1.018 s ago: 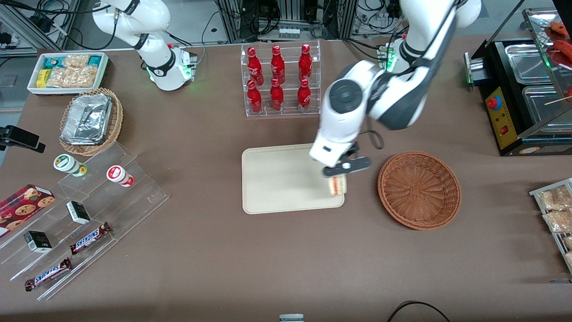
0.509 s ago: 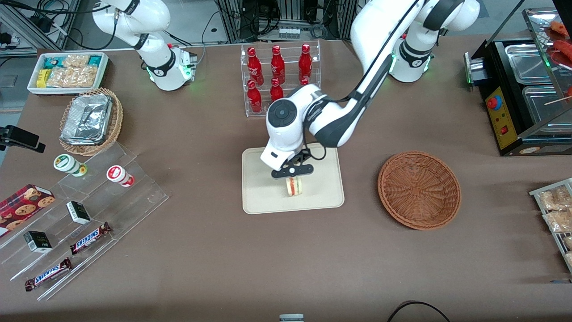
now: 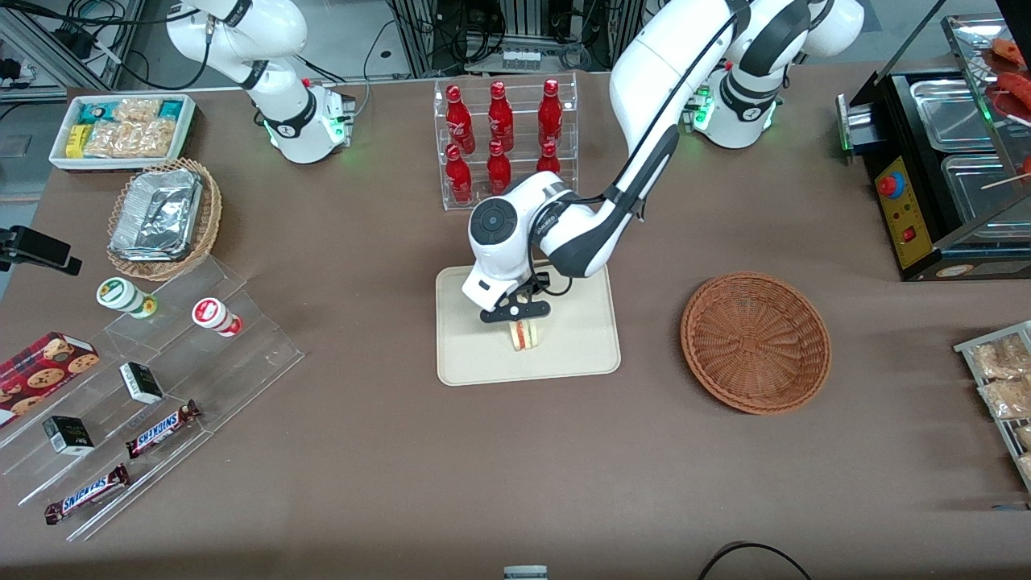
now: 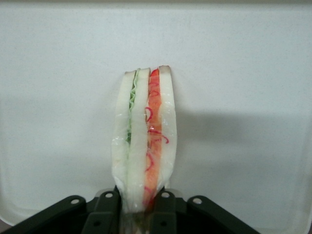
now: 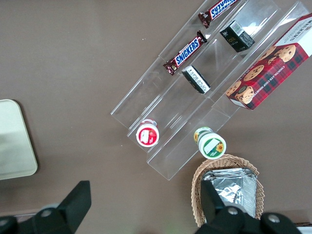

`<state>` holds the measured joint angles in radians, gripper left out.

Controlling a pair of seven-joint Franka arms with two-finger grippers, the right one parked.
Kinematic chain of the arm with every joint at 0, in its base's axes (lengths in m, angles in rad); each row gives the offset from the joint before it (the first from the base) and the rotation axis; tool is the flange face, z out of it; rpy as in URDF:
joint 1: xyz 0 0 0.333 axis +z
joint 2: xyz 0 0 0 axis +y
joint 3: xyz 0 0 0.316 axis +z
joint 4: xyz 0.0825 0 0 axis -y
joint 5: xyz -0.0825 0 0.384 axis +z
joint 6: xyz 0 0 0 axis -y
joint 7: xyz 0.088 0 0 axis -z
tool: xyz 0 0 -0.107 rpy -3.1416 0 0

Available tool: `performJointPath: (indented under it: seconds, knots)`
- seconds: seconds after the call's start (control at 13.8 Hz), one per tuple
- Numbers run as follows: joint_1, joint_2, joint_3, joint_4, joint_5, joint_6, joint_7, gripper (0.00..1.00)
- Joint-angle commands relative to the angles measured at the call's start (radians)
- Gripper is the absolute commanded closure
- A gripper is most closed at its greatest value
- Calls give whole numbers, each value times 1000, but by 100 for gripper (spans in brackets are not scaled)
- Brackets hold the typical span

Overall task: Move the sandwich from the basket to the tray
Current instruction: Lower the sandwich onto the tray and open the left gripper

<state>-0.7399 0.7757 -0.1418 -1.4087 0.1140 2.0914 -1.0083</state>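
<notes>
On the brown table (image 3: 338,483) the flat cream-beige rectangular plastic tray (image 3: 471,354) lies directly under my hand (image 3: 515,312), with the round reddish-brown wicker basket (image 3: 755,342) well apart toward the working arm's end. The white left arm (image 3: 564,225) reaches down over the tray, hand pointing at it. It is clamped on the small triangular white-bread sandwich (image 4: 144,141), whose long axis runs straight out from the fingers (image 4: 105,207); I judge only release remains.

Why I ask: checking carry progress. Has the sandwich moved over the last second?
Yes. Held in the gripper, the sandwich moved from the tray edge nearest the basket to mid-tray.
</notes>
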Motion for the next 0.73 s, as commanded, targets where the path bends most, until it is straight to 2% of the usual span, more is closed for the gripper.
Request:
performJointPath:
  seconds: [0.0, 0.29, 0.44, 0.51, 0.65]
  knots:
    - [-15, -7, 18, 33, 26, -10, -26, 0]
    - [-6, -159, 40, 31, 9, -158, -32, 0]
    - [-6, -260, 99, 27, -11, -246, -56, 0]
    - [-6, -310, 141, 25, -46, -290, -64, 0]
    - [-6, -409, 268, 21, -97, -336, -41, 0]
